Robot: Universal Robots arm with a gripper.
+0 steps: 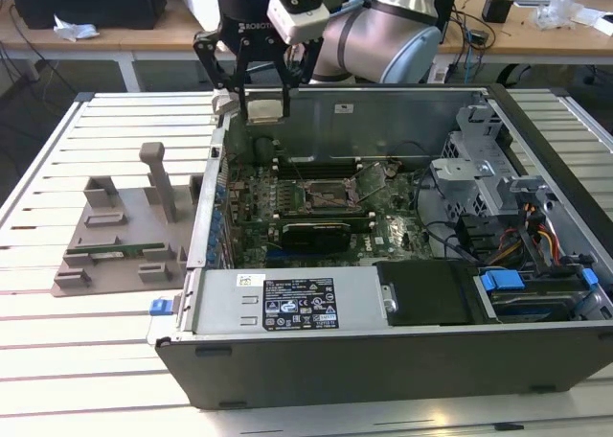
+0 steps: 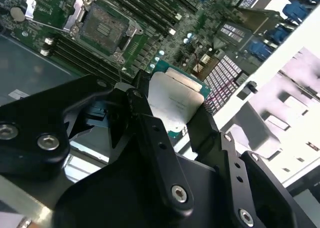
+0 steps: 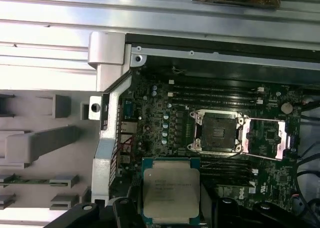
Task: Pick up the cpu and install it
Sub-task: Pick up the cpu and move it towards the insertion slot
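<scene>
The hand (image 1: 265, 102) is closed on the cpu (image 1: 266, 109) and grips it by two opposite edges between the black fingers (image 2: 142, 113). In the exterior view it hangs in the upper part of the frame, toward the exterior view's left, in front of the far wall of the open computer case (image 1: 383, 360). The cpu is in the air and touches nothing except the fingers. In both wrist views its pale metal top faces the camera and a thin green edge shows around it.

Lower in the case lies the green motherboard (image 1: 335, 228), and near its middle is the cpu socket (image 3: 216, 133), which has no chip in it; its metal frame (image 3: 267, 138) is folded open beside it.

At the exterior view's left a grey holder block (image 1: 124, 236) stands on the slatted worktop (image 1: 57, 332), and a narrow green memory stick (image 1: 115, 252) lies in it.
</scene>
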